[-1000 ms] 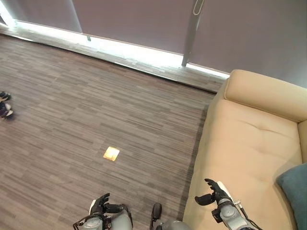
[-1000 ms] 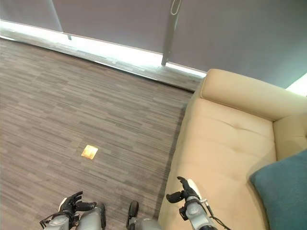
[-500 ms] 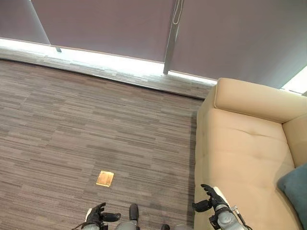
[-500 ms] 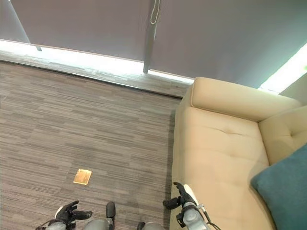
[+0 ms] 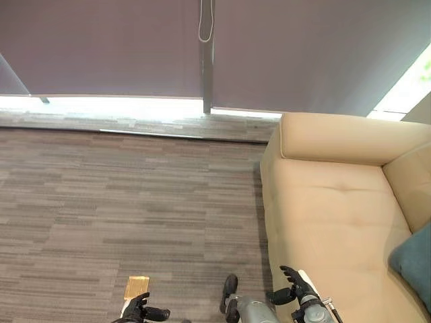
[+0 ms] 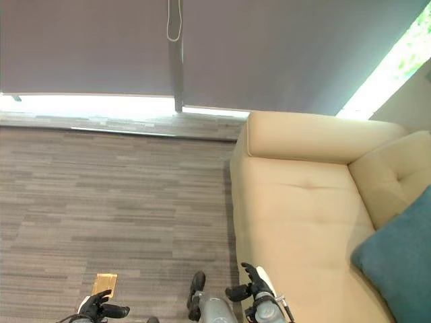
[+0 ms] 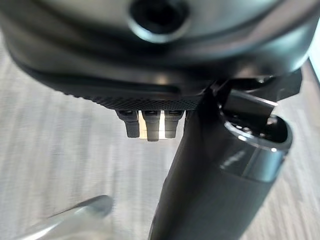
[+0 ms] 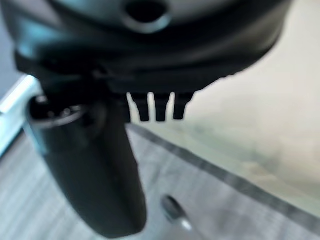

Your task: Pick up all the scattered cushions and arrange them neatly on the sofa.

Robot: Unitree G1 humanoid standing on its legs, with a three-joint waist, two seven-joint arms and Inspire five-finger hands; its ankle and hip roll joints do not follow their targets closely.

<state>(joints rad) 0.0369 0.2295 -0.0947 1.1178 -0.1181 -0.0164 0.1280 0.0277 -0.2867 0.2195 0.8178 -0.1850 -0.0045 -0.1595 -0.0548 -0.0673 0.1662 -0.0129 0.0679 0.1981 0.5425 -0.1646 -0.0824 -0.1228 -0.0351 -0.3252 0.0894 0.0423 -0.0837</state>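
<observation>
A beige sofa [image 5: 330,208] stands along the right side, its near arm [image 5: 337,138] toward the window. One teal cushion [image 6: 401,259] leans against the backrest at the right edge, also seen as cushion [image 5: 414,262]. My left hand [image 5: 145,313] hangs low over the floor at the bottom left, fingers relaxed and holding nothing. My right hand [image 5: 296,293] hovers at the sofa's front edge, fingers spread, empty. In the wrist views the left hand [image 7: 150,122] and the right hand [image 8: 155,107] show straight fingers with nothing between them.
Grey striped carpet [image 5: 121,195] covers the floor left of the sofa. A small brass floor plate [image 5: 137,287] lies near my left hand. Grey roller blinds [image 5: 135,47] with a hanging cord [image 5: 205,27] close the far wall above a bright window strip.
The camera has swung to the right: the sofa and floor plate shifted in the picture and the shoes at the left left the view. Both hands keep their open pose.
</observation>
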